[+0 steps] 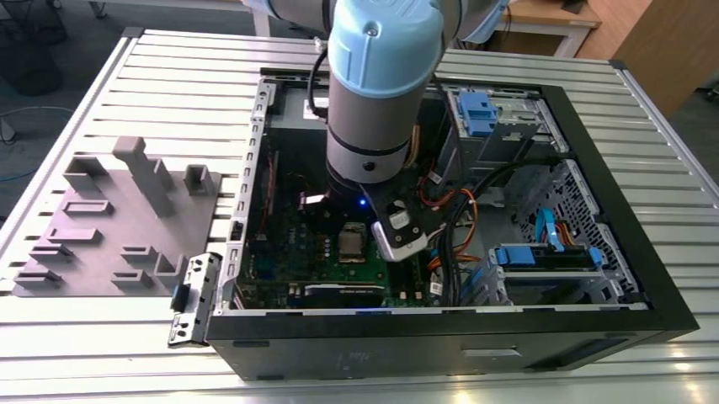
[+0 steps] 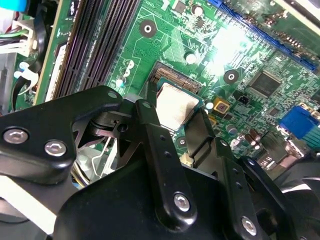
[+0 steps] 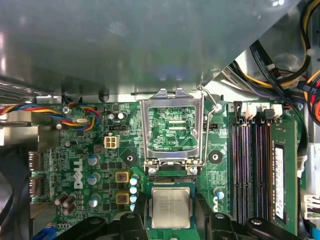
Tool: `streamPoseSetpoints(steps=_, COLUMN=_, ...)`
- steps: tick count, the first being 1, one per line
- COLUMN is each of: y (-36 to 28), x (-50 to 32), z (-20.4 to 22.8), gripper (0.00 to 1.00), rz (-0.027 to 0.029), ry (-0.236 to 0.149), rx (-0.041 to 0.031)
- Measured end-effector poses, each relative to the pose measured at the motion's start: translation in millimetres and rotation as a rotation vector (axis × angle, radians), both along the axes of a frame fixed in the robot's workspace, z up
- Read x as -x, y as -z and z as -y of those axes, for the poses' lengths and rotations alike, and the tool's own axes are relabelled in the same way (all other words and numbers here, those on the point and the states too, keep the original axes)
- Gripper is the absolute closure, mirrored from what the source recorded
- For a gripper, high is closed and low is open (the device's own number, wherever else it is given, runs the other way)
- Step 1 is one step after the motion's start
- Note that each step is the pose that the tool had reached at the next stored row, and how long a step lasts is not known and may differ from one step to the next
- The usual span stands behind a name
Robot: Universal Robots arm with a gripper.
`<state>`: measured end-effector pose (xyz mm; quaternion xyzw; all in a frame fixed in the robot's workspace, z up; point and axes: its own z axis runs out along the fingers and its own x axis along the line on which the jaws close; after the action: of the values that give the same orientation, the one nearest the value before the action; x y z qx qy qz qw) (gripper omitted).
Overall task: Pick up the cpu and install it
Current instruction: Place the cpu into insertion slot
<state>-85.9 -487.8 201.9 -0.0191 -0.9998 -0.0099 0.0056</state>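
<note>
The cpu (image 2: 175, 102) is a small square chip with a shiny silver top, sitting between my two black fingers (image 2: 150, 125) in the second wrist view. My gripper (image 2: 176, 119) is shut on the cpu's two opposite edges. The chip hangs just over the dark socket (image 3: 172, 178), where a strip of gold contacts shows beside it. In the first wrist view the cpu (image 3: 171, 206) lies below the raised silver load plate (image 3: 172, 125). In the exterior view the arm reaches down into the open computer case, with the cpu (image 1: 353, 242) over the green motherboard.
Memory slots (image 3: 250, 170) run close beside the socket, and coloured cables (image 3: 75, 112) lie on its other side. The black case wall (image 1: 450, 324) rings the board. A grey plastic tray (image 1: 113, 227) with raised blocks sits on the slatted table at the exterior view's left.
</note>
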Motion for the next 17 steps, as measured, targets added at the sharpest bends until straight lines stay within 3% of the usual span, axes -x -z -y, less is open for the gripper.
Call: streamPoseSetpoints(steps=17, y=10.2, x=-2.9, z=0.5, gripper=0.53, rz=-0.0015, ry=-0.005, rx=0.0028)
